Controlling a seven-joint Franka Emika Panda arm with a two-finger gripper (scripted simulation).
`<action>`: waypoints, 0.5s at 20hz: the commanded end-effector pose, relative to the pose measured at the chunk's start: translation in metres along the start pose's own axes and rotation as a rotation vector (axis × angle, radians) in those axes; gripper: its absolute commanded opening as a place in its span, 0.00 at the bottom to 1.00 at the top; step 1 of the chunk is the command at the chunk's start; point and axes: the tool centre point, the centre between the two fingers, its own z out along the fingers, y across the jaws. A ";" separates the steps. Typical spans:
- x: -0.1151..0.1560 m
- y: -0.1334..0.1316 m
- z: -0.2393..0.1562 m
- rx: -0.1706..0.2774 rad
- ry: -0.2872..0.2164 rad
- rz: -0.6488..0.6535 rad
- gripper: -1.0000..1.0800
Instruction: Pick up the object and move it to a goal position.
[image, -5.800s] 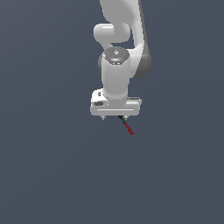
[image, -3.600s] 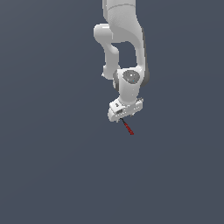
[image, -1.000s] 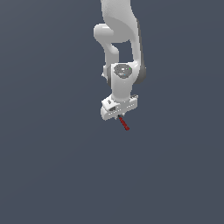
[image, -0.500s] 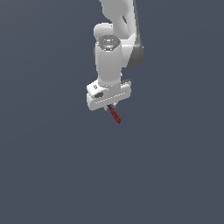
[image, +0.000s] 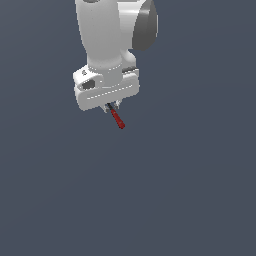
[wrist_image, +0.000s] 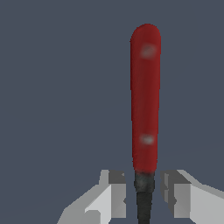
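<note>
One red-handled tool (wrist_image: 145, 96), one arm (image: 107, 47), jaws flanking its black tip

Flat, even simulator light, no cast shadows; soft glare spots on the red handle (wrist_image: 145, 96).

A bare simulated scene: the arm (image: 112, 35) against featureless flat grey-blue background

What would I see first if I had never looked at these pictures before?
The shiny red tool pops out against the plain dark grey background. It sticks out from the robot's white hand, gripped by its black tip between the two fingers. Above it, the thick white arm fills the exterior view's top.
</note>
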 end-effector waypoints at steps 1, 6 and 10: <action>-0.001 0.013 -0.025 0.000 -0.001 0.000 0.00; -0.002 0.038 -0.070 0.000 -0.001 0.001 0.00; -0.003 0.055 -0.100 -0.001 -0.002 0.002 0.00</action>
